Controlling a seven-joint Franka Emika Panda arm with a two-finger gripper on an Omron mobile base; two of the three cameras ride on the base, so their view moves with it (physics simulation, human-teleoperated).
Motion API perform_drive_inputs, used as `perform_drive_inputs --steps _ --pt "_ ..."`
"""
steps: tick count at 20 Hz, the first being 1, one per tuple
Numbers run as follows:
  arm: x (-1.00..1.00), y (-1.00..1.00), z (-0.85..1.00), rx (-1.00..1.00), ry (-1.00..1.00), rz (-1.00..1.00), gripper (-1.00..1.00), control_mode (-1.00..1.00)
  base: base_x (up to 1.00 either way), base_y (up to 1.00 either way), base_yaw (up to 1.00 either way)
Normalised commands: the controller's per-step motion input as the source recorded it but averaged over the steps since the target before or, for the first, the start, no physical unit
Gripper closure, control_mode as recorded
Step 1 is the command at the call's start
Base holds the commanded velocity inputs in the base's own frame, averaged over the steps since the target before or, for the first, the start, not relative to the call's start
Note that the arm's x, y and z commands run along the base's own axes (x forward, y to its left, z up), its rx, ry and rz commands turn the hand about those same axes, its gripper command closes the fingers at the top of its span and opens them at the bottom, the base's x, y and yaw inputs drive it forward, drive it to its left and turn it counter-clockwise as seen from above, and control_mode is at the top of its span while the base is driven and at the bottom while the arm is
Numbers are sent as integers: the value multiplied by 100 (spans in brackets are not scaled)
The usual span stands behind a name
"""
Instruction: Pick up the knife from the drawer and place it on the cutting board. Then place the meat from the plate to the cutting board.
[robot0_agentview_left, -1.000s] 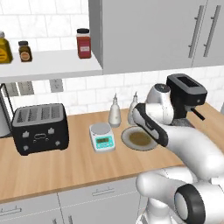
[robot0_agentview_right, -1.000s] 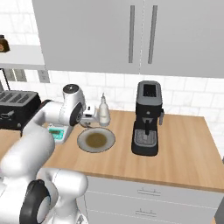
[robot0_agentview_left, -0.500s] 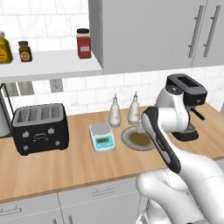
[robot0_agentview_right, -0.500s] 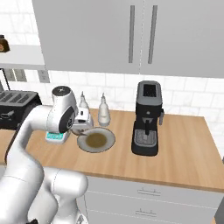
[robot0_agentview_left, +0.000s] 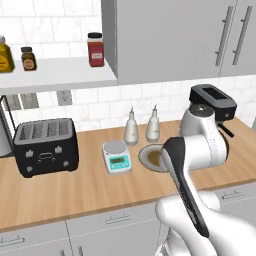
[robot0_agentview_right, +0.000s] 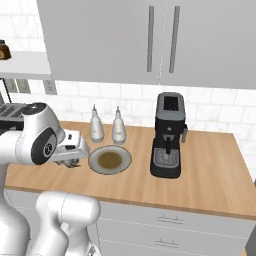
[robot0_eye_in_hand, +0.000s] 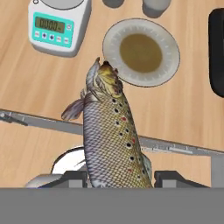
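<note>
- Left base view: the grey-beige plate lies on the wooden counter, its brownish middle bare, and the white arm covers its 3 o'clock side.
- At the plate's 9 o'clock, just beside it, stands a white kitchen scale with a green display. Further the same way is a black toaster.
- Two pale bottles stand at the plate's 12 o'clock near the tiled wall, and a black coffee machine at its 2 o'clock.
- Right base view: the plate sits at 6 o'clock from the two bottles and at 9 o'clock from the coffee machine, apart from both.
- The arm's wrist hangs just off the plate's 9 o'clock rim.
- Hand view: the gripper is clamped on the middle of a speckled fish, one dark finger on each side of it.
- The fish's body runs up toward 12 o'clock, and its head lies over the counter just at the plate's 8 o'clock rim.
- The fish is clear of the plate's middle, and the scale sits at 10 o'clock from its head.
</note>
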Motion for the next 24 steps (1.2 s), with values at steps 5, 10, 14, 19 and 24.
perform_drive_inputs --steps 5,10,14,19,24 --pt "-60 -10 -9 0 -1 0 100 -100 0 0 0" --pt "-5 -18 -37 0 -2 0 100 -100 0 0 0" --pt "0 0 -9 0 -2 0 100 -100 0 0 0" --pt "0 0 -9 2 -13 0 100 -100 0 0 0" --pt "-5 3 -2 0 -14 4 100 -100 0 0 0"
